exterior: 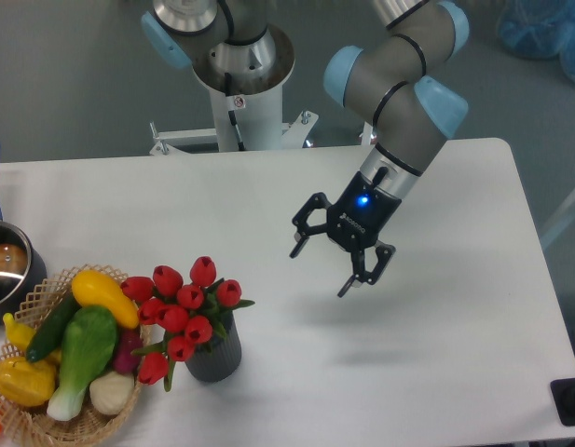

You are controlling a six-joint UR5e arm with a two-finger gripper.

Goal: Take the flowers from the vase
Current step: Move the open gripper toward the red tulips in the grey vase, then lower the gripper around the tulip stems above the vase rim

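The claw [322, 269] hangs above the white counter [455, 354], right of centre, with its two fingers spread apart and nothing between them. A blue indicator light glows on the claw body just above the fingers. The arm [399, 84] descends to it from the upper right, grey with light-blue joint caps, and the claw points down and toward the left.

The flowers [184, 312] stand in the vase [215, 356] near the front-left part of the counter. The red buds cluster above the vase mouth and spill over its left side, with green leaves showing between them. The vase is upright, dark grey and ribbed, and rests directly on the counter. The claw is well apart from the flowers, higher in the view and to their right.

A wicker basket [31, 424] sits just beside the vase on its left, at the counter's front-left corner. It holds yellow and green vegetables [82, 345]. The lowest buds touch or overlap the basket rim; which one cannot be told. A metal pot [6, 270] with a blue handle stands at the left edge, behind the basket.
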